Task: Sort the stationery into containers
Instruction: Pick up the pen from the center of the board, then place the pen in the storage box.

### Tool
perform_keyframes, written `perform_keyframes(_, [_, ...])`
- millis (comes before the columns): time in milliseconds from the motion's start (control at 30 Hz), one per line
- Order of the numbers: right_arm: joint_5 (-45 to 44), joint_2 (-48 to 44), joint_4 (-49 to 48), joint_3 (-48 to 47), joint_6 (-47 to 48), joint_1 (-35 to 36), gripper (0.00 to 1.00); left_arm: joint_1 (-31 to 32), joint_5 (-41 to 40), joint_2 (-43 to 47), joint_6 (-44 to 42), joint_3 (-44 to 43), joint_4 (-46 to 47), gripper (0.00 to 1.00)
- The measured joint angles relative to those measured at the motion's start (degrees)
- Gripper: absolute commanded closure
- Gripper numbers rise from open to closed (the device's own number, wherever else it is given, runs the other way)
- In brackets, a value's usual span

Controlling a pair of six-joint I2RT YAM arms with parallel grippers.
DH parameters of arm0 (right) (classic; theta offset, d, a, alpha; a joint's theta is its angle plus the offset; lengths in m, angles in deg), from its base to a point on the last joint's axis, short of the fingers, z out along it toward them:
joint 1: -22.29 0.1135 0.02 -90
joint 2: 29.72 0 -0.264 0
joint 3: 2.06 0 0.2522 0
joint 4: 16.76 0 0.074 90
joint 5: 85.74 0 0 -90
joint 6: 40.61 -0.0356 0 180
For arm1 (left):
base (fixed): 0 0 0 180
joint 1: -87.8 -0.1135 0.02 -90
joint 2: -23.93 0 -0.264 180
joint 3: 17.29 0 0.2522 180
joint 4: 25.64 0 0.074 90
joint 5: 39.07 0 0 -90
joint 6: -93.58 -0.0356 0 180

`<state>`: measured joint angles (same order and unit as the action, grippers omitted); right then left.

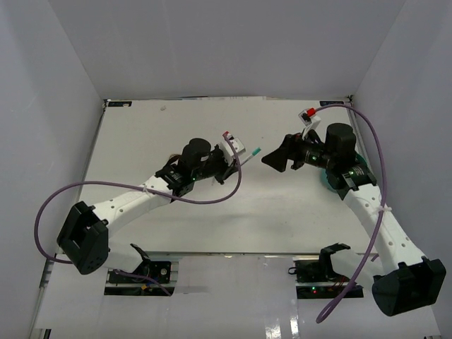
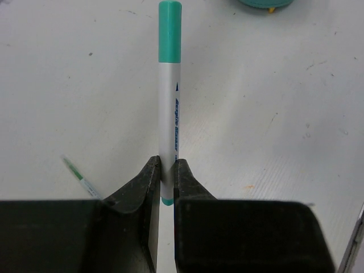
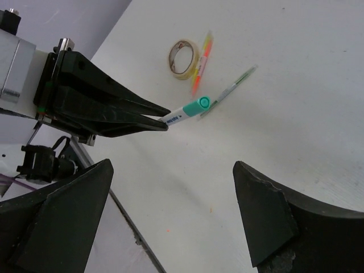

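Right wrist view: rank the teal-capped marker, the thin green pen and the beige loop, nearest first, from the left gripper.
1. Teal-capped marker: clamped in the left gripper.
2. Thin green pen: on the table, just past the marker's cap.
3. Beige loop: farther back, beside a yellow-orange highlighter.

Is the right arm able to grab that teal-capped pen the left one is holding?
Probably yes: the open right claw faces the pen, whose cap juts free of the left claw, nothing between.

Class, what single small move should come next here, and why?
Probably the right gripper eases forward around the teal-capped pen: the left gripper pinches its tail, its cap points at the open right jaws, and the organiser sits on that side.
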<state>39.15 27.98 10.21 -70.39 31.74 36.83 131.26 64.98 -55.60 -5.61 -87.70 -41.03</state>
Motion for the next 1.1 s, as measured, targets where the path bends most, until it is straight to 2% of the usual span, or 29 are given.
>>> perform_keyframes(233, [-0.4, 6.2, -1.3, -2.9, -0.8, 6.5, 0.0, 0.2, 3.0, 3.7, -5.0, 4.6, 4.5, 1.0])
perform_keyframes(467, [-1.6, 10.3, -1.6, -5.2, -1.2, 9.6, 0.26, 0.3, 4.6, 5.5, -7.3, 5.9, 7.0, 1.0])
perform_keyframes(567, [-1.8, 11.0, -2.1, -5.7, -1.6, 10.3, 0.44, 0.3, 5.0, 5.9, -7.9, 6.5, 7.5, 1.0])
perform_keyframes(667, [-1.9, 11.2, -2.7, -5.7, -1.5, 10.6, 0.54, 0.3, 5.5, 6.0, -8.4, 6.6, 7.5, 1.0])
perform_keyframes(767, [-2.2, 11.3, -3.2, -5.7, -1.4, 10.9, 0.74, 0.3, 6.1, 6.0, -8.7, 6.6, 7.7, 1.0])
perform_keyframes(867, [-2.5, 11.3, -3.4, -5.7, -1.9, 10.9, 0.86, 0.3, 6.1, 6.0, -9.0, 6.6, 7.7, 0.99])
perform_keyframes(900, [-2.6, 11.3, -3.5, -5.7, -1.9, 11.0, 0.88, 0.3, 6.1, 6.0, -9.0, 6.7, 7.7, 0.96])
perform_keyframes(1000, [-3.0, 11.3, -3.4, -5.6, -1.8, 11.1, 0.92, 0.3, 6.1, 6.0, -9.2, 6.9, 7.8, 0.66])
perform_keyframes(1033, [-3.3, 11.3, -3.3, -5.6, -1.8, 11.2, 0.92, 0.3, 5.9, 6.0, -9.2, 7.0, 7.8, 0.49])
perform_keyframes(1100, [-5.2, 10.9, -2.9, -5.5, -1.2, 11.4, 0.92, 0.3, 5.3, 6.0, -8.7, 7.1, 8.1, 0.31])
